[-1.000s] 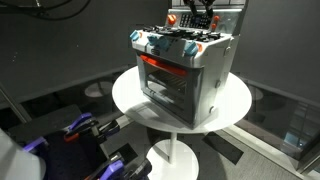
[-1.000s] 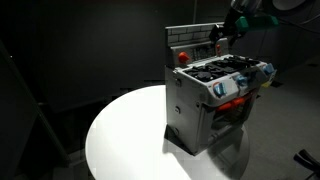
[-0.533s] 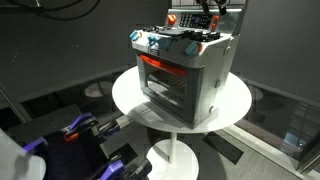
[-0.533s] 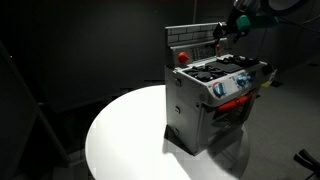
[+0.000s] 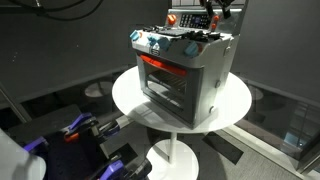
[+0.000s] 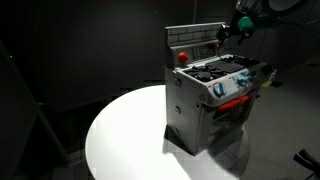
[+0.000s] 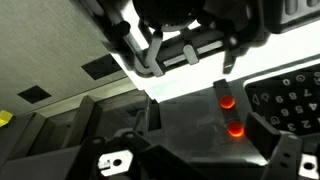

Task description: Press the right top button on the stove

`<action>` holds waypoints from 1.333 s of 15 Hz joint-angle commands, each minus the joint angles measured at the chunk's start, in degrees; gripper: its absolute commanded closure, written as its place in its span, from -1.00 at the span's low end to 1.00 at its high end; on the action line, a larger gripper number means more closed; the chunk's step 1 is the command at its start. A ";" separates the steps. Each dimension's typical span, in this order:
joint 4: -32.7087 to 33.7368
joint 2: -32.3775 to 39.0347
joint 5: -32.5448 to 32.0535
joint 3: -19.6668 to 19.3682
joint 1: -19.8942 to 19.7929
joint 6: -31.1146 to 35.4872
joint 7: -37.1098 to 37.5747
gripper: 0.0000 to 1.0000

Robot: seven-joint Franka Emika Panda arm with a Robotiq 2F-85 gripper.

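- A small silver-grey toy stove (image 5: 185, 65) stands on a round white table (image 5: 232, 108), near the table's middle. Its front door has an orange-red handle and blue-and-white knobs run along its top front edge.
- An upright back control panel (image 6: 195, 38) rises behind the burners, with a red button (image 6: 182, 56) towards one end.
- The robot's gripper (image 6: 226, 32) hangs just above the other end of the panel and carries nothing. Its jaws are apart.
- In the wrist view, the gripper (image 7: 190, 68) comes in from the bottom, and two small red lit spots (image 7: 227, 101) lie just above it. Which one is the right top button cannot be told.
- The stove looks like hollow plastic, so it is probably light and could slide or tip backwards on the smooth tabletop.
- The thin panel may flex under a push.
- Nothing needs grasping. The job likely calls for one fingertip set squarely on the button and a short, gentle push, straight in.
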 commanded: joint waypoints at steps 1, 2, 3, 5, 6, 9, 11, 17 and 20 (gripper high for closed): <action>0.40 -0.48 -0.34 -1.01 0.87 -2.55 1.95 -1.00; 0.39 -0.50 -0.27 -1.03 0.83 -2.87 2.01 -1.00; 0.47 -0.44 -0.34 -1.10 0.78 -3.14 2.21 -1.00; 0.65 -0.29 -0.31 -1.21 0.68 -3.34 2.39 -1.00; 0.78 -0.15 -0.39 -1.31 0.63 -3.24 2.44 -1.00; 1.20 0.36 -0.58 -1.67 0.48 -2.76 2.30 -1.00; 1.47 0.72 -0.54 -1.86 0.43 -2.57 2.21 -1.00; 1.99 1.92 0.59 -1.85 0.45 -1.84 1.34 -1.00; 2.36 2.47 0.84 -1.90 0.53 -1.03 0.94 -1.00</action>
